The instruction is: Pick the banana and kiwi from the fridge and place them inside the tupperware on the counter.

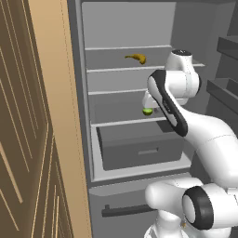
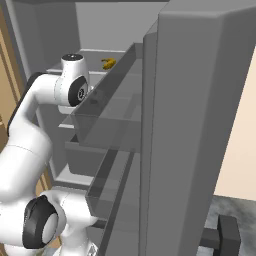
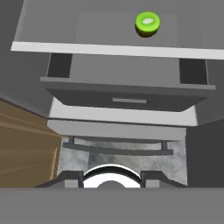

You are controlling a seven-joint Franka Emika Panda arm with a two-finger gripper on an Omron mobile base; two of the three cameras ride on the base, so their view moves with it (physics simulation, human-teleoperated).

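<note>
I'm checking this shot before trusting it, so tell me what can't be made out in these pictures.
- Hand: in the left base view the arm's forearm covers it, so its jaws cannot be read.
- Kiwi: partly behind the arm in the left base view.
- Banana: tiny in the right base view, its lower edge cut by the door shelf.
- Tupperware and counter: outside all three views.

The fridge [image 1: 130, 28] stands open, its door [image 1: 32, 139] swung out to the right. The banana [image 1: 135, 57] lies on an upper shelf. One shelf lower lies the kiwi [image 1: 147, 111], with the drawer [image 1: 139, 148] just beneath it. The arm [image 1: 172, 102] reaches in from the right, beside the kiwi.
</note>
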